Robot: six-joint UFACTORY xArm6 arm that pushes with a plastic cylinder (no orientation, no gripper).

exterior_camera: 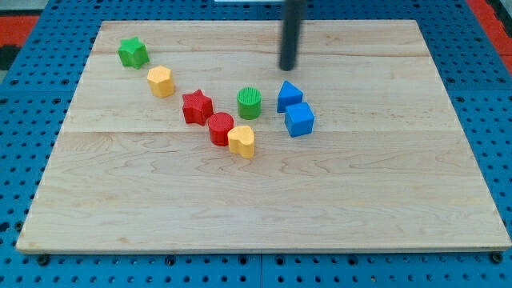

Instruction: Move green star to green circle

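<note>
Eight blocks sit on the counter (264, 208): two green, the green star (133, 53) and the green circle (250, 103); two red, a red star (197, 107) and a red cylinder (221, 129); two yellow, a yellow hexagon (161, 82) and a yellow heart (242, 141); two blue, a blue triangle (289, 96) and a blue cube (300, 120). That makes eight.

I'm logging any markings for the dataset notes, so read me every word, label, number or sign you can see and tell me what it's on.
None: no readable text, number or sign shows anywhere.
The wooden board is bare grain.
The blocks carry no print, among them the green star and the green circle.
My tip, at the view's top above the blue blocks, is plain dark.
The blue pegboard shows only holes.
</note>
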